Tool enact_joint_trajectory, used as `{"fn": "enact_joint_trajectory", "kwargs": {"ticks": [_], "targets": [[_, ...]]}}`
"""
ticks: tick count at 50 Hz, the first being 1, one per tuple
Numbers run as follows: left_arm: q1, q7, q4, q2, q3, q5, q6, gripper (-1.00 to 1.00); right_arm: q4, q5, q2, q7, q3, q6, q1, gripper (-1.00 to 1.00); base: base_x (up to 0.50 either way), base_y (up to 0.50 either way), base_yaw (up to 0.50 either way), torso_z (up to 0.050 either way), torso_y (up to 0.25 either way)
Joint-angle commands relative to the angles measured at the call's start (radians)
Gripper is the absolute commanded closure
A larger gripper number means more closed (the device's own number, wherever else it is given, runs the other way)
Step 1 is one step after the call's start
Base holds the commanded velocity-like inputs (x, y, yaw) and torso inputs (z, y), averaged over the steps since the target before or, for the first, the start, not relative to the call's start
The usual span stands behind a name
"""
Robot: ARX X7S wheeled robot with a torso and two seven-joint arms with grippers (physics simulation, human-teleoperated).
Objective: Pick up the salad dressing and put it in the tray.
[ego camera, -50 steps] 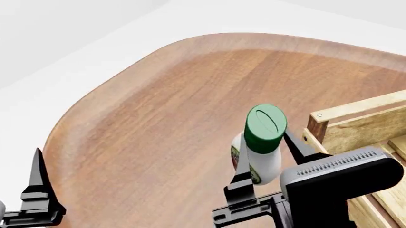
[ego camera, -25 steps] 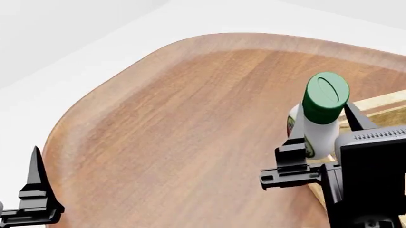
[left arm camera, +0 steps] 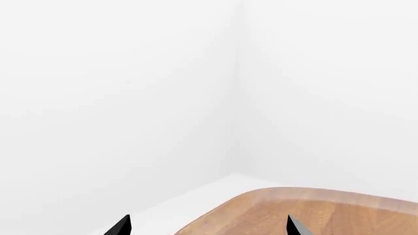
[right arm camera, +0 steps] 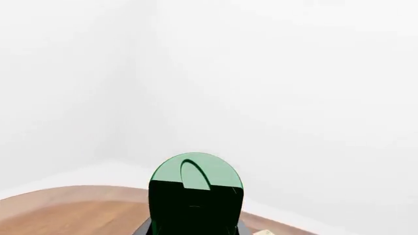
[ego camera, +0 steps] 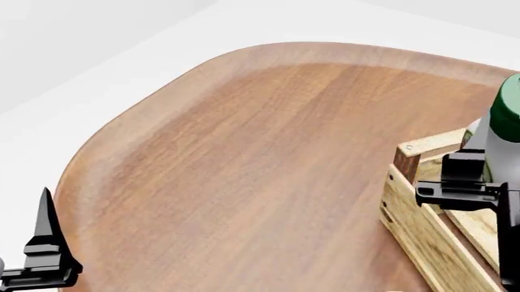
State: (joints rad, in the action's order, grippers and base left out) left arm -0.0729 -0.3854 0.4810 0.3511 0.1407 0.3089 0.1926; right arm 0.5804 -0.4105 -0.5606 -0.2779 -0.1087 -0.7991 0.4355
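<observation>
The salad dressing [ego camera: 502, 137] is a white bottle with a green cap, held upright at the head view's right edge. My right gripper [ego camera: 495, 176] is shut on it and holds it above the far-left end of the tray [ego camera: 418, 213], a light-wood slatted crate with a dark corner post. In the right wrist view the green cap [right arm camera: 196, 188] fills the lower middle; the fingers just show beside it. My left gripper [ego camera: 33, 255] is open and empty at the table's left edge; its two dark fingertips [left arm camera: 121, 226] show apart in the left wrist view.
The round-cornered wooden table [ego camera: 243, 158] spreads across the head view, with white floor and walls beyond its far and left edges. The tray's inside is mostly cut off at the right.
My right gripper has carried the salad dressing to the right, from over the table beside the tray to above the tray's far-left end. The left arm has not moved.
</observation>
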Motion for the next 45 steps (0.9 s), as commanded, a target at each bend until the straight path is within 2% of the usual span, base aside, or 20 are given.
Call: {"fn": "enact_joint_trajectory", "kwargs": {"ticks": [1,45], "targets": [[0.001,-0.004,-0.002,0.002,0.003,-0.002,-0.005,-1.0,-0.072,0.057,-0.018,-0.025,-0.028,-0.001,0.028,1.0,0.0,0.0,0.0,0.0,0.0],[-0.001,-0.016,-0.004,0.011,0.017,-0.006,-0.011,-1.0,-0.576,0.211,-0.005,-0.149,-0.075,0.19,0.124,1.0,0.0,0.0,0.0,0.0,0.001]]}}
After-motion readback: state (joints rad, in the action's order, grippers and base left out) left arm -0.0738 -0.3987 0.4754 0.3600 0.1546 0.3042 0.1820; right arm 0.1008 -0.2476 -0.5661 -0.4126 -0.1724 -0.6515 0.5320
